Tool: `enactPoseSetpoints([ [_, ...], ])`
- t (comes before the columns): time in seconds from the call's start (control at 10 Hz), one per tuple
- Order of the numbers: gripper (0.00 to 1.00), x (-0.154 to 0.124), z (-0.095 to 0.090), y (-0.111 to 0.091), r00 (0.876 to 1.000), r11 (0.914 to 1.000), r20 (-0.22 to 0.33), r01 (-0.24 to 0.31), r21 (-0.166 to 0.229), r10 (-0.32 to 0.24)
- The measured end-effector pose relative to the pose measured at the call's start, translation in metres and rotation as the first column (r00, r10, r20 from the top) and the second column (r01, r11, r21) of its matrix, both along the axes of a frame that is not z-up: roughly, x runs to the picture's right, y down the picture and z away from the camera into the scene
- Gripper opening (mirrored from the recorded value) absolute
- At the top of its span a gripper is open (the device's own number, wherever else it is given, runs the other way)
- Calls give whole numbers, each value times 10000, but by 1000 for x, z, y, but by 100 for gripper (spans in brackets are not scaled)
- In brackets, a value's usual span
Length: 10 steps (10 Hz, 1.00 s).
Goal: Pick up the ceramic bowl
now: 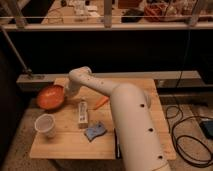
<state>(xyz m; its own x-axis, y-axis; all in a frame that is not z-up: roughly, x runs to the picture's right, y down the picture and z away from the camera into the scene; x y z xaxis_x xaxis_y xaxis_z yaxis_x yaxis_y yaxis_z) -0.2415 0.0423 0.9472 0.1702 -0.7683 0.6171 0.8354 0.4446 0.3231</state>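
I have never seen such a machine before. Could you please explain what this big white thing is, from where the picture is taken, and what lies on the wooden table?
The big white shape is a robot arm. The single picture looks down over it from behind; where the camera is mounted is not known. The arm reaches across a wooden table. Its tool is at the right edge of the orange-red ceramic bowl, which sits near the table's left edge. Also on the table: a white cup, a narrow white packet, a blue cloth-like item and a small orange object. Nothing is held yet.
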Motion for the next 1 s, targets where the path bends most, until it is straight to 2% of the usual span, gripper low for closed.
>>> enactPoseSetpoints([
  [0.2, 3, 6, -1, -2, 10000, 10000, -20, -45, 6, 45],
  [0.3, 0, 5, -8, -9, 10000, 9999, -53, 50, 92, -49],
  [0.6, 0, 5, -39, -34, 9999, 9997, -50, 114, 223, -113],
  [1.0, 0, 9, -67, -55, 9998, 9994, 10, 195, 285, -195],
])
